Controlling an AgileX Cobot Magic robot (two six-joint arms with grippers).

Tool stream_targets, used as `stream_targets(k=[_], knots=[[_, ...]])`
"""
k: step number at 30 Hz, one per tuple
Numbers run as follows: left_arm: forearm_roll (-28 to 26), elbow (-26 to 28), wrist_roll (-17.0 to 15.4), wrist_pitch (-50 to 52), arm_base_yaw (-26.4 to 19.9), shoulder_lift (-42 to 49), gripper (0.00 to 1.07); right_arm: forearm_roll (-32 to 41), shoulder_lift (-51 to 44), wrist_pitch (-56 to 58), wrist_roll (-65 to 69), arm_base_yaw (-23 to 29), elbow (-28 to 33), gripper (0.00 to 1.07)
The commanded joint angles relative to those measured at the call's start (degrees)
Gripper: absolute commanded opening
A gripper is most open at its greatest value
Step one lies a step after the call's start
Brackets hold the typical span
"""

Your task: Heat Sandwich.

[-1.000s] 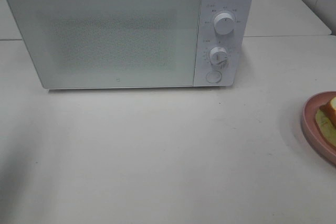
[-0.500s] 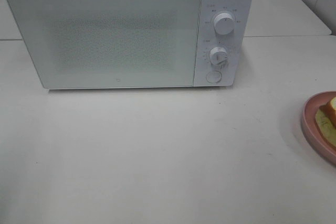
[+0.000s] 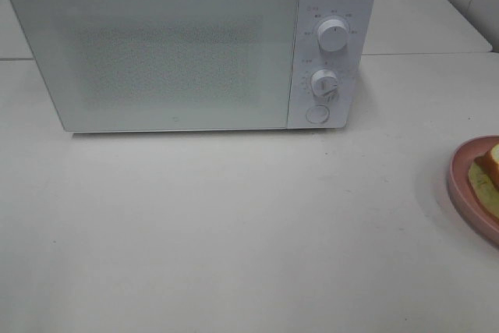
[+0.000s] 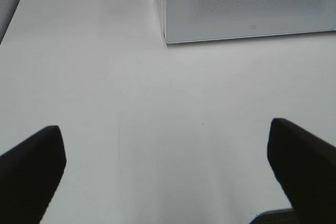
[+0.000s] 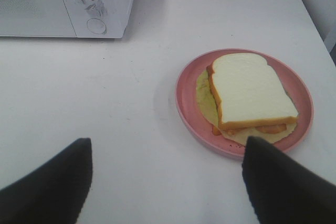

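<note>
The sandwich (image 5: 252,95) on the pink plate (image 5: 185,90) looks soft, light and easily squashed; gripping the plate's rim seems safer. Both the left gripper (image 4: 165,174) and right gripper (image 5: 167,182) are spread, empty

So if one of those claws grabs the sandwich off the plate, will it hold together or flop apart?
The sandwich looks soft: plain white bread would probably squash under a pinch. Its slices are just stacked, and filling already pokes out at the edge, so it may slide apart when lifted. It seems light. Moving the whole pink plate looks safer.
</note>
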State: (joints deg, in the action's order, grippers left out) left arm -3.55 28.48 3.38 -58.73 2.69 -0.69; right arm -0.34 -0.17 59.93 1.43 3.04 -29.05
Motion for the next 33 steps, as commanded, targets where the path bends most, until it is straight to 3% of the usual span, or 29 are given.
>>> stream_targets(k=[1, 11, 17, 33], knots=[[0.5, -0.2, 0.0, -0.2, -0.1, 2.6, 1.06, -0.2, -1.5, -0.5, -0.2, -0.4, 0.1, 0.76], [0.2, -0.2, -0.2, -0.2, -0.1, 2.5, 1.06, -0.2, -1.0, -0.5, -0.2, -0.4, 0.1, 0.76], [0.2, -0.2, -0.1, -0.2, -3.0, 2.5, 1.06, -0.2, -1.0, -0.5, -0.2, -0.4, 0.1, 0.76], [0.2, -0.2, -0.1, -0.2, -3.0, 2.5, 1.06, -0.2, -1.0, -0.5, -0.2, -0.4, 0.1, 0.76]])
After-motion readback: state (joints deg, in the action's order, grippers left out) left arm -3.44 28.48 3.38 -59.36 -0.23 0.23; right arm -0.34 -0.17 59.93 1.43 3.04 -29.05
